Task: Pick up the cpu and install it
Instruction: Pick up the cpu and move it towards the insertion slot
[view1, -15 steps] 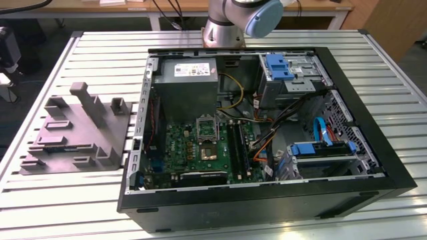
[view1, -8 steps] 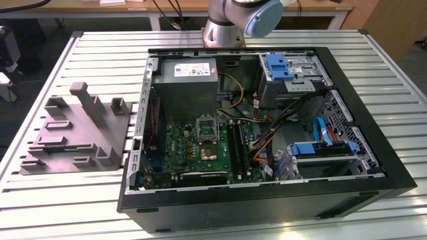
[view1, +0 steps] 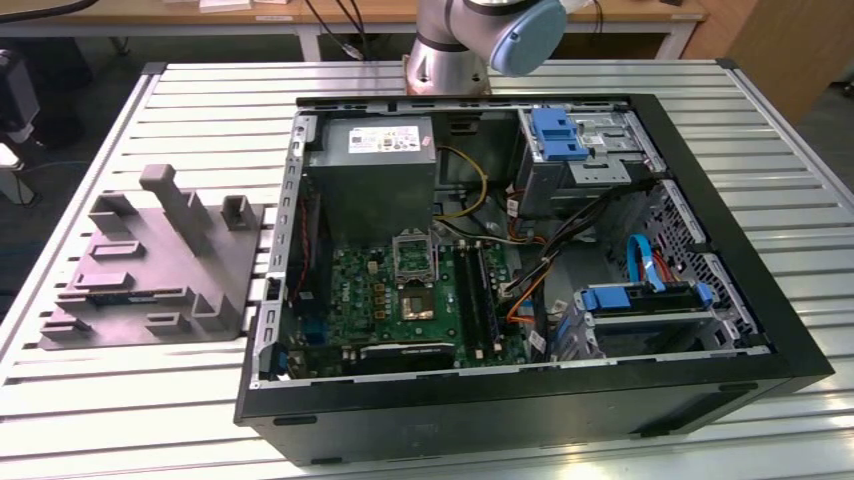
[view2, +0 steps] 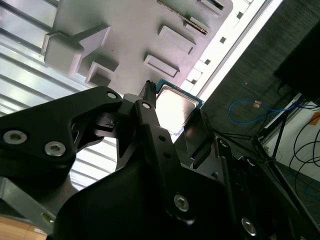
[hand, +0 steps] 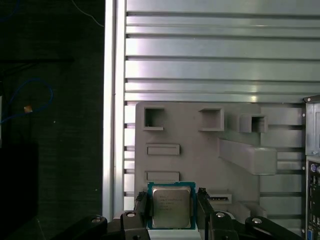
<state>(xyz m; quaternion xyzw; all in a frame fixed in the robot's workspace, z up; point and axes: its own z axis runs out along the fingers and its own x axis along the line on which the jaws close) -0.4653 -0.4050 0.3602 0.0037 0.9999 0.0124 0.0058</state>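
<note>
cpu (hand: 171, 207) is grasped by the gripper (hand: 171, 195): in both wrist views the two black fingers (hand: 141, 210) are closed against opposite edges of it, silvery metal top facing the cameras, thin green rim visible round the lid. In the second wrist view the cpu (view2: 176, 105) is seen between the same gripper (view2: 172, 107) tips, slightly tilted to the frame. It is positioned over the grey fixture plate (hand: 200, 150), near one edge of that plate and just beside a shallow slotted pocket. It is lifted clear of the plate.

The fixture plate (view1: 147, 280) is laid on the slatted aluminium bench (view1: 134, 400), close to the bench edge on the exterior view's left; dark floor and a blue cable (hand: 30, 95) are seen beyond that edge. The open PC case (view1: 747, 330) is set beside the plate, nearer the bench's middle. Inside it the green board (view1: 360, 290) is seen with the silvery socket frame (view1: 411, 262), well apart from the cpu. The arm (view1: 461, 45) is mounted at the bench edge behind the case.
</note>
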